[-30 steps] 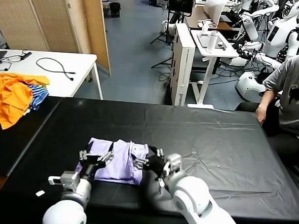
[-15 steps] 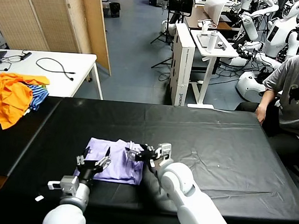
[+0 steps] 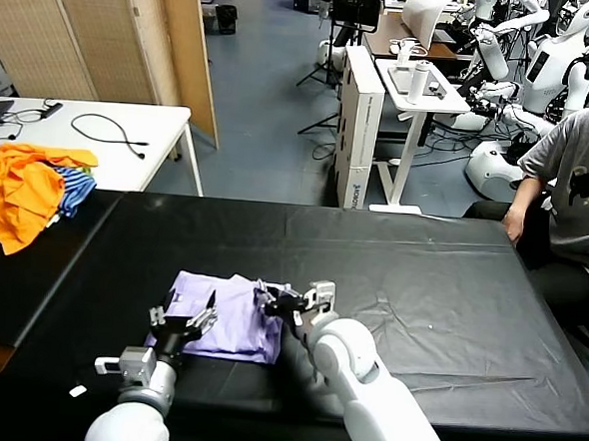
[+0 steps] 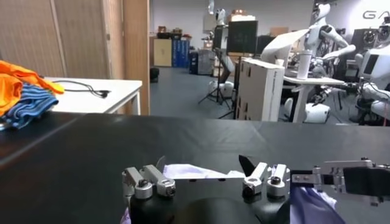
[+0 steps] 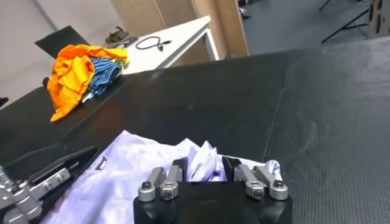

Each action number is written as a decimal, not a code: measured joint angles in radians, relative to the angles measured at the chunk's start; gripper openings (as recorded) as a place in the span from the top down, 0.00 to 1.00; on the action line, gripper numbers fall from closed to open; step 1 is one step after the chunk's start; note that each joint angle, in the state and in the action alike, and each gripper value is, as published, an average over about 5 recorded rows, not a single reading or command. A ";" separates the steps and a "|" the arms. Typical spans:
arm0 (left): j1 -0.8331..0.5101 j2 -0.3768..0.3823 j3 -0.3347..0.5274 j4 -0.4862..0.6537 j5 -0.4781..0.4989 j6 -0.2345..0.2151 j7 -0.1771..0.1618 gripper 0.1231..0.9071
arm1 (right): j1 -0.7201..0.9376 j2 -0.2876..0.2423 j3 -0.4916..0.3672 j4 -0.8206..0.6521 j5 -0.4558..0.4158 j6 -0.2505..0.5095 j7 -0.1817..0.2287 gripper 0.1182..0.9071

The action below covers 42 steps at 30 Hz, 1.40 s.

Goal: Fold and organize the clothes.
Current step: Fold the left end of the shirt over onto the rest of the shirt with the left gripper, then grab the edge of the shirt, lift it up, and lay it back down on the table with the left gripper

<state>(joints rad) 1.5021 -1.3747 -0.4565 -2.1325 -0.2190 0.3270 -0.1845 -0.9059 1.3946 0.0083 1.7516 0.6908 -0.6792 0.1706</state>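
Right gripper (image 3: 272, 303) closing on T-shirt (image 3: 224, 316) fold, which we see bunched | left gripper (image 3: 183, 327) splayed apart, hiding shirt's near edge.

Bare black table (image 3: 440, 289) right of T-shirt (image 3: 224, 311); orange heap (image 3: 21, 189) far left

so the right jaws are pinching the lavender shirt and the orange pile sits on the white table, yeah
Not quite. The right gripper is still closing on a fold of the lavender T-shirt, and the heap of orange and blue-striped garments lies on the black table, not on the white table behind it. The head view shows this.
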 joint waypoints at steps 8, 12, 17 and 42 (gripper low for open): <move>-0.002 -0.001 -0.002 0.001 -0.002 -0.006 -0.002 0.00 | -0.049 -0.020 0.031 0.069 -0.022 0.015 0.016 0.97; -0.005 -0.004 -0.002 0.007 0.000 -0.016 -0.002 0.00 | -0.091 -0.028 0.044 0.092 -0.043 0.017 0.015 0.97; -0.005 -0.002 -0.009 0.020 0.000 -0.050 0.001 0.00 | -0.140 -0.041 0.064 0.126 -0.045 0.013 0.011 0.83; -0.098 0.195 -0.191 0.313 -0.474 -0.138 0.391 0.00 | -0.427 -0.166 0.334 0.486 -0.043 0.076 -0.079 0.00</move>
<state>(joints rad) 1.4043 -1.1798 -0.6474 -1.8194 -0.6928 0.1889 0.2067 -1.3333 1.2289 0.3424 2.2373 0.6476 -0.6035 0.0912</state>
